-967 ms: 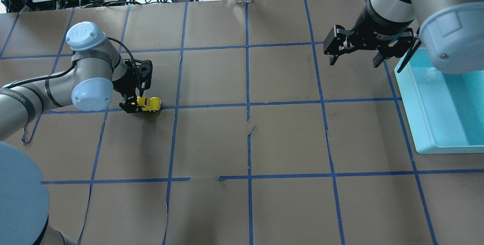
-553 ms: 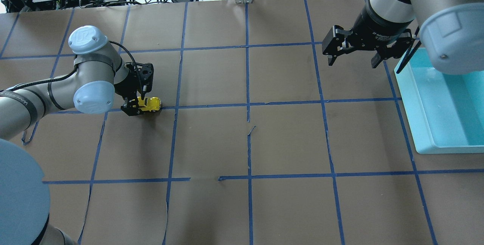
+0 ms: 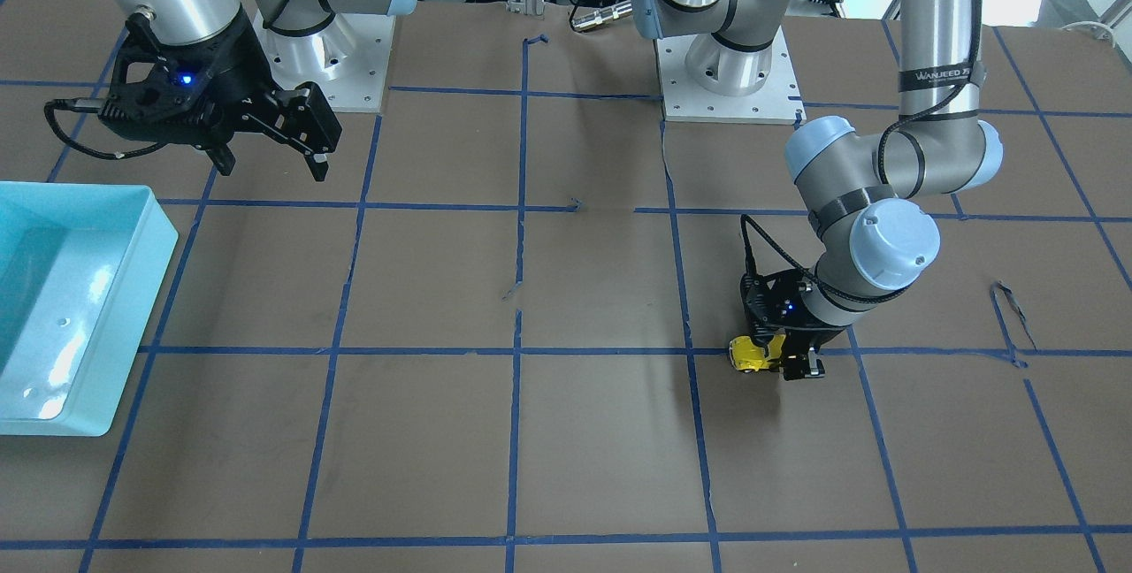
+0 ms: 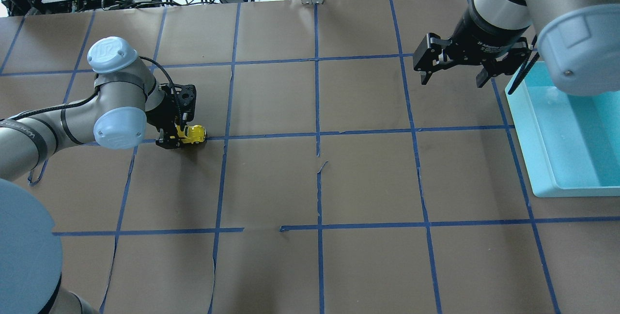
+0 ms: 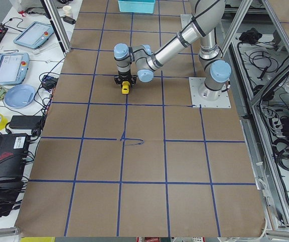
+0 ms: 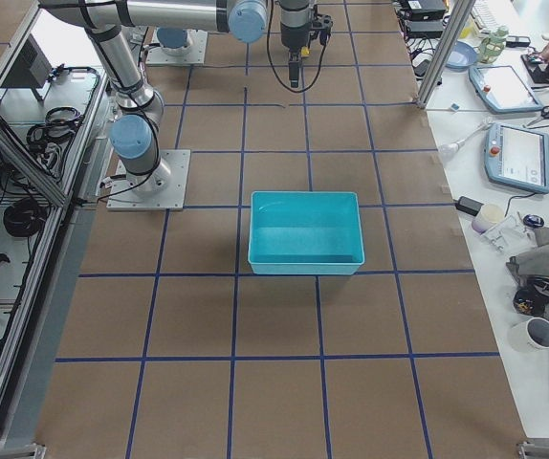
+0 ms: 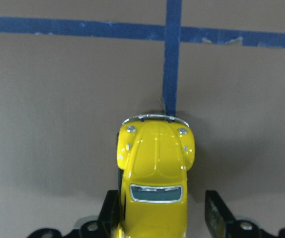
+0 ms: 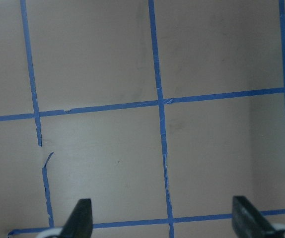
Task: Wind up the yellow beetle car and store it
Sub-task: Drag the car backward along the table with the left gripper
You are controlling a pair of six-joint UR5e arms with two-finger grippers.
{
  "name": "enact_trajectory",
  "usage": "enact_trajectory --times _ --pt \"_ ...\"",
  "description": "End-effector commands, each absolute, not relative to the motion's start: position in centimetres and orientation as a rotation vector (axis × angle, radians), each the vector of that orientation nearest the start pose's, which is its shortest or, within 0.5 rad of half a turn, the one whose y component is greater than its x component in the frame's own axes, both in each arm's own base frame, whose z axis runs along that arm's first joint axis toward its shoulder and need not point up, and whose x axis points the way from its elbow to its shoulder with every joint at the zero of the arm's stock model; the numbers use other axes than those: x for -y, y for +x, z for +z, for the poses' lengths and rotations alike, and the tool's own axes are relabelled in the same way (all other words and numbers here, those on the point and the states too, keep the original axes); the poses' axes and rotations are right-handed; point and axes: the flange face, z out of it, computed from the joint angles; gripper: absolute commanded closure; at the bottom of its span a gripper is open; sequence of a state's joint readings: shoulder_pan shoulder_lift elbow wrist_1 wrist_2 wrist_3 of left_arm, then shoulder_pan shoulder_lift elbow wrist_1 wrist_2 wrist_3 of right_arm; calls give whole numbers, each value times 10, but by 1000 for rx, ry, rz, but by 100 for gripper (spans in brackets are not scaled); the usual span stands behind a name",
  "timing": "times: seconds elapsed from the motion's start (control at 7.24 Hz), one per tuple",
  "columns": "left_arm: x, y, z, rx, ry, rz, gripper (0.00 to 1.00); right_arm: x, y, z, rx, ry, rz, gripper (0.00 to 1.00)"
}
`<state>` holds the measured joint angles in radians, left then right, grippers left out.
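The yellow beetle car (image 4: pixel 193 132) stands on the brown paper at the left, on a blue tape line; it also shows in the front view (image 3: pixel 745 352) and the left side view (image 5: pixel 126 88). My left gripper (image 4: pixel 178 135) is low at the car's rear with its jaws on either side. In the left wrist view the car (image 7: pixel 155 163) lies against one finger, and a gap shows to the other finger (image 7: pixel 214 213), so the gripper is open. My right gripper (image 4: pixel 453 79) hangs open and empty above the table at the far right, beside the bin.
A turquoise bin (image 4: pixel 542 159) stands at the table's right edge, also in the front view (image 3: pixel 133 308) and right side view (image 6: pixel 303 263). Blue tape lines grid the brown paper. Cables and devices lie beyond the far edge.
The left arm's wrist and elbow have shifted slightly around the car. The car stays in the same spot. The right gripper has not moved.
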<state>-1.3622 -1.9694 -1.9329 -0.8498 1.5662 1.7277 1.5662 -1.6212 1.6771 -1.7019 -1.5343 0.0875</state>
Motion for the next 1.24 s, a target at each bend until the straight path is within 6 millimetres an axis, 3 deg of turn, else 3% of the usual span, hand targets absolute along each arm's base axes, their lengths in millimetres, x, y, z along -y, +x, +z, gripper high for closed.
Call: enact_trajectory --times 0.0,0.28,1.11 --pt "560 -5 179 -2324 2172 30 73 478 135 472 -3092 140 -111 0" --pt "560 9 179 -2302 2194 30 73 478 135 472 -3098 141 -112 0" --pt "555 81 179 -2257 2243 19 73 478 134 472 -3100 138 -110 0"
